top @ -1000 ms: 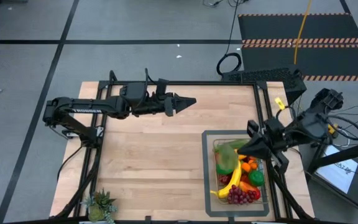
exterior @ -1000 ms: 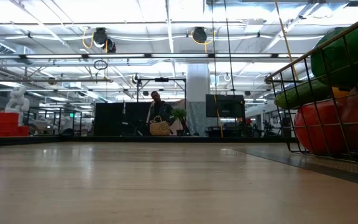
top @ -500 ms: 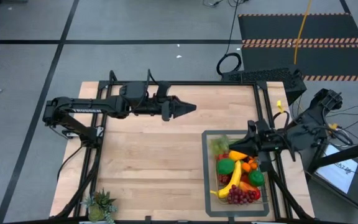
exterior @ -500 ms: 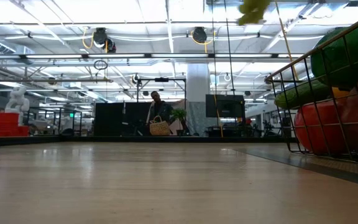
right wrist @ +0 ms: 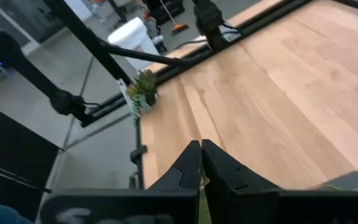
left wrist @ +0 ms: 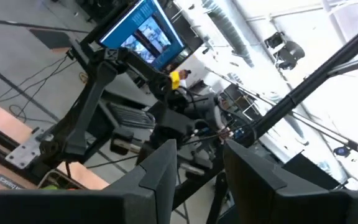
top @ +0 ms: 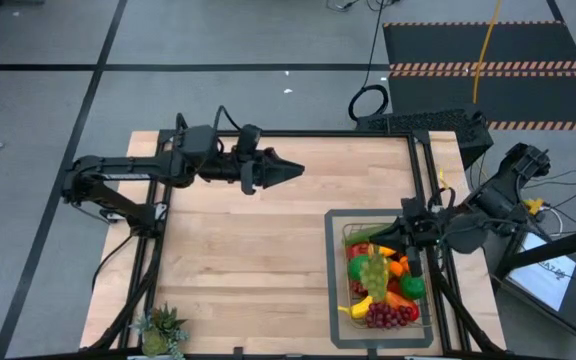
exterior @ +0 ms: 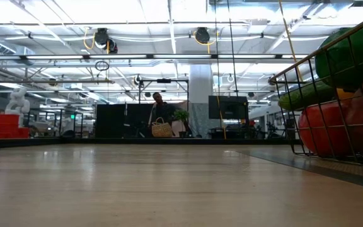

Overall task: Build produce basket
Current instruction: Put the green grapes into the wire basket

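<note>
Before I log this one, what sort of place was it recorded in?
Probably a robotics lab or workshop in a big industrial hall. A wooden table stands on a grey floor marked with tape, the low view shows a high ceiling with hanging cable reels, and a monitor sits beside the rig.

You are looking at two dark six-joint arms. The left arm (top: pixel 128 172) carries pale lettering along its link and black cables looped above its wrist. The right arm (top: pixel 488 215) shows a yellow tag near its base. Each gripper has two dark, tapered, matte fingers (right wrist: pixel 188 165).
</note>
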